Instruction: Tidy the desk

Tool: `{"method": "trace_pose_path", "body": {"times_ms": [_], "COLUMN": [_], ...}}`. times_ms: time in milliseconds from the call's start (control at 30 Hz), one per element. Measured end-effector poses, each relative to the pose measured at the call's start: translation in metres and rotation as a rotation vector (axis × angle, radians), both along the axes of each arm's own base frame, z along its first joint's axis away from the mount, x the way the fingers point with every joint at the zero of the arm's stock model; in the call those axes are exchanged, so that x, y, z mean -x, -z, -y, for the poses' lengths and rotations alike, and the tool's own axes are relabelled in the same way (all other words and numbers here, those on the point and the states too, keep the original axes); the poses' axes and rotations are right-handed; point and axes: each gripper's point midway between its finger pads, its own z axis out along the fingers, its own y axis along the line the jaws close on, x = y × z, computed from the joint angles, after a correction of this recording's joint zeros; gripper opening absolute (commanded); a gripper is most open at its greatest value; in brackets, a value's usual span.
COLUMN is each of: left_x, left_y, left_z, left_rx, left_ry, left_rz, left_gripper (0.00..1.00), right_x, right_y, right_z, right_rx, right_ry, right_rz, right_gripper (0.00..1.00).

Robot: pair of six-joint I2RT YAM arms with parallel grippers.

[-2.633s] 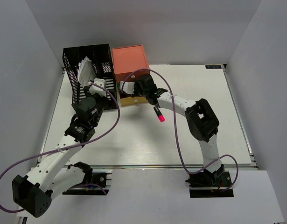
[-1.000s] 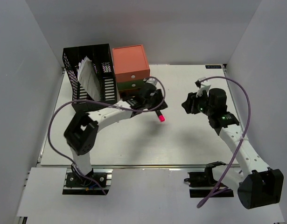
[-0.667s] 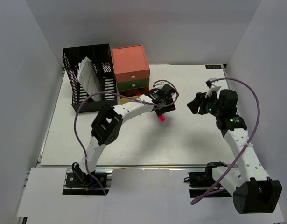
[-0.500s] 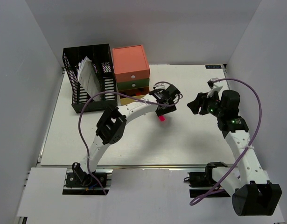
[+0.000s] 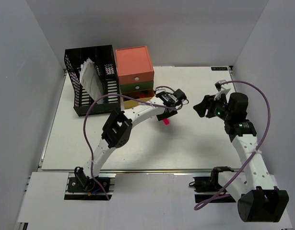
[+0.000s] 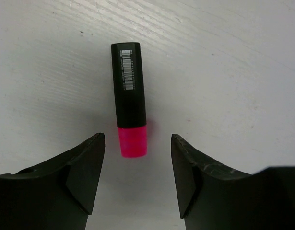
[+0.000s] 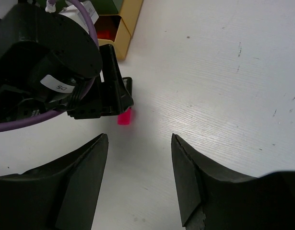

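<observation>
The pink-capped marker (image 6: 129,96) lies flat on the desk (image 5: 205,143), just in front of the little drawer unit (image 5: 134,64), and it is the left arm that has it covered. The left gripper (image 6: 137,136) hangs right over it with its fingers spread and nothing between them but the pink end. The black barrel runs straight out beyond the fingertips, so the marker's long axis sits square across the line the fingers would close on, which looks to me like a good line for a pinch on the cap end. How far above the desk the fingers stand I cannot tell.

The right gripper (image 7: 140,139) is spread too and holds nothing. It hovers well off to the marker's right, pointed toward it but plainly the farther of the two. The bottom yellow drawer (image 7: 119,28) stands open close by
</observation>
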Motion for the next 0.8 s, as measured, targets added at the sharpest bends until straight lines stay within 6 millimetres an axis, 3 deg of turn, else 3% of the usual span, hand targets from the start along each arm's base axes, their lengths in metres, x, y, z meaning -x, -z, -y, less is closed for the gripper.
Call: {"method": "trace_pose_path", "body": {"times_ms": [300,800], "left_x": [-0.004,-0.007], "left_y": [0.038,0.04], "left_z": [-0.007,-0.009], "left_rx": [-0.079,-0.085], "left_ry": [-0.016,-0.01], "left_rz": [-0.014,-0.025], "left_gripper": [0.67,0.62], "right_x": [-0.001,-0.002], "right_y": [-0.001,-0.002], "right_z": [0.004,0.006], "right_rx": [0.002,0.004], "right_ry": [0.016,0.024], "right_rz": [0.003,0.008], "right_gripper": [0.61,0.61]}}
